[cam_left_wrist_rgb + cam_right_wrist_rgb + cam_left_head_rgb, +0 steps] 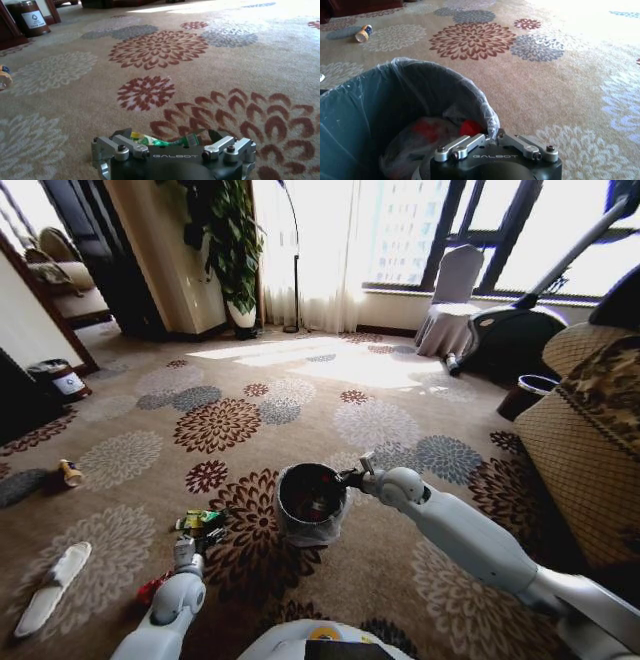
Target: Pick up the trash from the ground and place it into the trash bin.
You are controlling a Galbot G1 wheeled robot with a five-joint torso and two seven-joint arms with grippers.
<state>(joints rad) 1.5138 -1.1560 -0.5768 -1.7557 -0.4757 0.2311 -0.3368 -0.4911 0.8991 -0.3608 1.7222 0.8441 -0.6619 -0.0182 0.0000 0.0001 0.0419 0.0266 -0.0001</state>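
Note:
The trash bin [310, 502], lined with a clear bag, stands on the flowered carpet. My right gripper [350, 476] is shut on its rim [492, 125], and red pieces [467, 128] lie inside. My left gripper [193, 546] hangs low over the carpet to the bin's left, open. A green-yellow wrapper [156, 141] lies on the carpet below its fingers. A red-pink wrapper [150, 588] lies beside the left forearm. Farther left on the floor are a flat white slipper-shaped piece [55, 588] and a small brown bottle [68, 472].
A dark brown round bin [60, 378] stands by the wall at far left. On the right a patterned sofa [585, 440] is close, with another dark bin [528, 392] behind it. A potted plant [235, 250], a covered chair [450, 300] and an exercise machine [520, 330] line the back.

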